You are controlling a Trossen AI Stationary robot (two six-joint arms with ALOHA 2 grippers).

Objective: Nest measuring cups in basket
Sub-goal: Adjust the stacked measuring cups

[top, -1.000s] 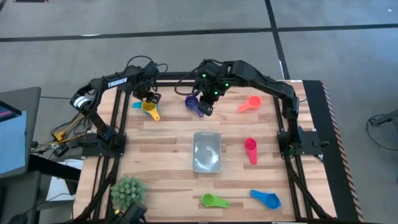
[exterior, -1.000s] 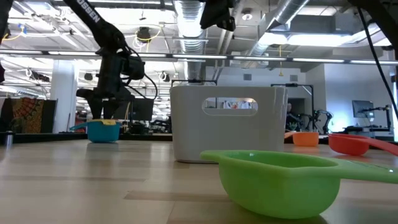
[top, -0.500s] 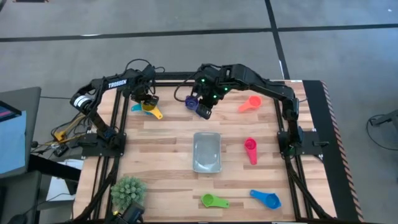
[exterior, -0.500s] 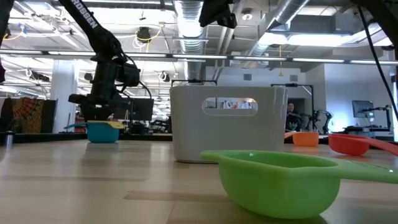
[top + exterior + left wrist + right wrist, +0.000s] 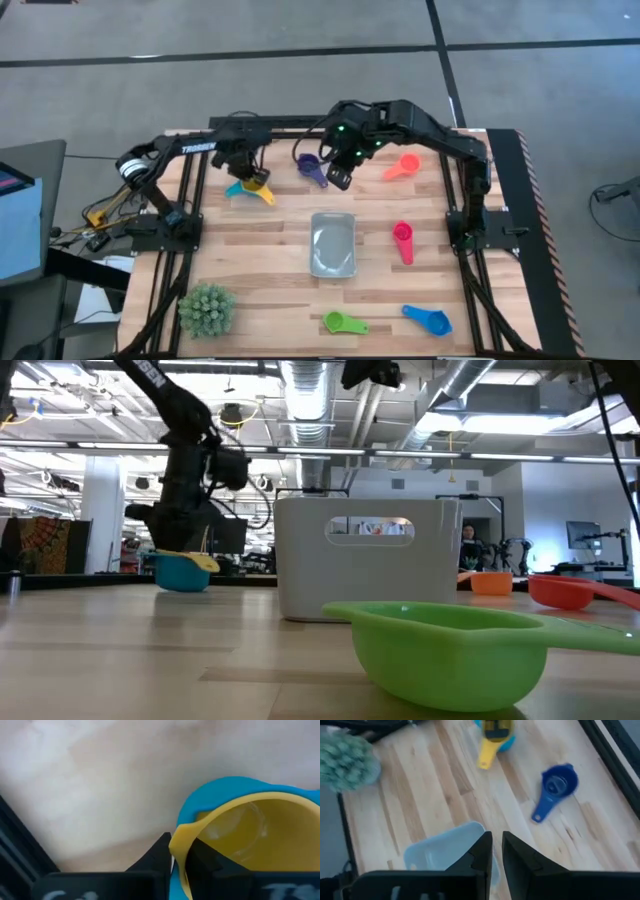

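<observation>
The left gripper pinches the rim of the yellow measuring cup, nested in the teal measuring cup, left of and beyond the basket. The right gripper, fingers nearly together and empty, hovers beside the purple measuring cup.

The left gripper has slid the yellow cup, nested in the teal cup, toward frame centre; the right gripper shifted rightward.
</observation>
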